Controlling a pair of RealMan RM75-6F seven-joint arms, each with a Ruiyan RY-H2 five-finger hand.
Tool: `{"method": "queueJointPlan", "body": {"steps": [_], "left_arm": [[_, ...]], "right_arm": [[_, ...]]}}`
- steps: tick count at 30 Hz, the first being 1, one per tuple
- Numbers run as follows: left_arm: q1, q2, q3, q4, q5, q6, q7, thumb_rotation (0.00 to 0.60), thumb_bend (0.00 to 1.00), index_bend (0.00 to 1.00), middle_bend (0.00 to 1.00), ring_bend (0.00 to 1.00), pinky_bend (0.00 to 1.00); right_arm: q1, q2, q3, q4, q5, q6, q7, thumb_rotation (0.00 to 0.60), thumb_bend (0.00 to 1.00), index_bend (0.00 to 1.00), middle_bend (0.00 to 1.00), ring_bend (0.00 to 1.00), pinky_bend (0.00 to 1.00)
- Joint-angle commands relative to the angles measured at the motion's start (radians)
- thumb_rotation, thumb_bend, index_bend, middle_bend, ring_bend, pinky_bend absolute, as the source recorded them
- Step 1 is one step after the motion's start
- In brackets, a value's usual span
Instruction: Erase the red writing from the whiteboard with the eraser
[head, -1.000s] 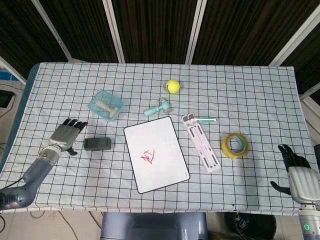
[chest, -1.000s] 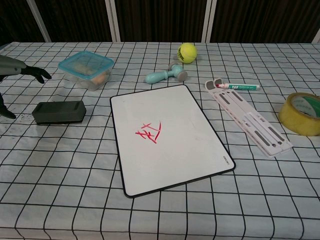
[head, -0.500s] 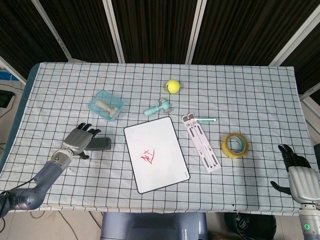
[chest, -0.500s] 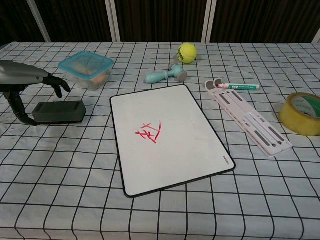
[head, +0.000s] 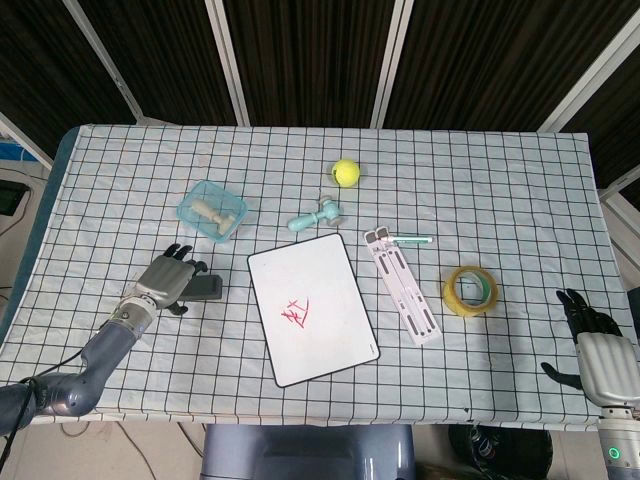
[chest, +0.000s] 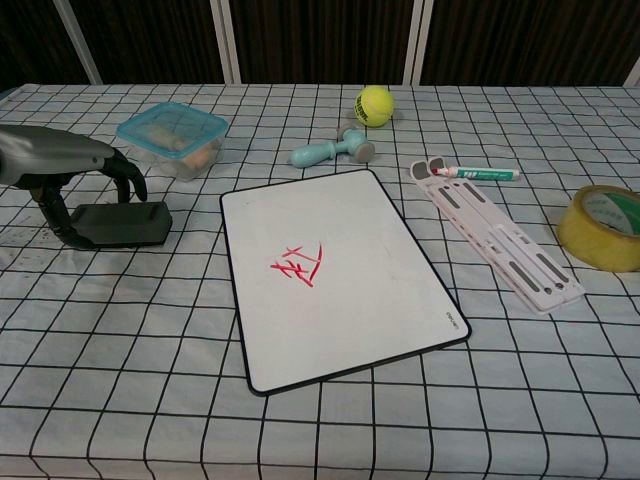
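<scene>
The whiteboard (head: 312, 308) lies flat at the table's middle, tilted slightly, with red writing (head: 296, 315) near its centre; the chest view shows the same red writing (chest: 298, 266). A dark grey eraser (chest: 125, 222) lies on the cloth left of the board. My left hand (chest: 60, 165) arches over the eraser's left end, fingers hanging behind it and thumb at its near left corner, not closed on it. The head view shows that left hand (head: 165, 282) covering part of the eraser (head: 208, 287). My right hand (head: 600, 352) stays over the table's near right corner, fingers spread and empty.
A blue lidded container (head: 212, 209) stands just behind the eraser. Behind the board are a teal handled tool (head: 317, 215) and a tennis ball (head: 346, 172). To its right lie a white slotted strip (head: 405, 295), a marker (head: 412, 241) and a yellow tape roll (head: 471, 289).
My left hand has moved right from the table's left side onto the eraser and lowered its fingers around the left end. The eraser, board and right hand have not moved.
</scene>
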Motion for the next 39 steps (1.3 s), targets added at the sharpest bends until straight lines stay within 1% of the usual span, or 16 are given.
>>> {"method": "queueJointPlan", "body": {"steps": [1, 13, 19, 23, 30, 39], "left_arm": [[-0.003, -0.009, 0.004, 0.012, 0.003, 0.008, -0.003, 0.600, 0.17, 0.27, 0.32, 0.00, 0.05], [-0.018, -0.031, 0.016, 0.039, 0.005, 0.023, -0.012, 0.600, 0.18, 0.32, 0.37, 0.00, 0.05], [-0.025, -0.034, 0.025, 0.045, 0.006, 0.033, -0.011, 0.600, 0.18, 0.33, 0.38, 0.00, 0.05], [-0.031, -0.036, 0.029, 0.046, 0.003, 0.029, -0.016, 0.600, 0.21, 0.35, 0.40, 0.00, 0.05], [-0.038, -0.047, 0.036, 0.071, -0.008, 0.027, -0.016, 0.600, 0.21, 0.35, 0.40, 0.00, 0.05], [-0.048, -0.044, 0.042, 0.067, -0.009, 0.028, -0.019, 0.600, 0.30, 0.36, 0.42, 0.00, 0.05]], "right_arm": [[0.000, 0.000, 0.000, 0.000, -0.001, 0.000, 0.000, 0.600, 0.08, 0.06, 0.09, 0.20, 0.22], [0.000, 0.002, 0.001, -0.003, 0.006, -0.002, 0.001, 0.600, 0.08, 0.06, 0.09, 0.20, 0.22], [0.000, 0.002, 0.000, -0.005, 0.008, -0.005, 0.001, 0.600, 0.08, 0.06, 0.09, 0.20, 0.22], [0.000, 0.002, 0.000, -0.006, 0.011, -0.006, 0.000, 0.600, 0.08, 0.06, 0.09, 0.20, 0.22], [0.000, 0.004, 0.001, -0.010, 0.016, -0.009, 0.000, 0.600, 0.08, 0.06, 0.09, 0.20, 0.22], [0.000, 0.006, 0.002, -0.016, 0.024, -0.012, -0.001, 0.600, 0.08, 0.06, 0.10, 0.20, 0.22]]}}
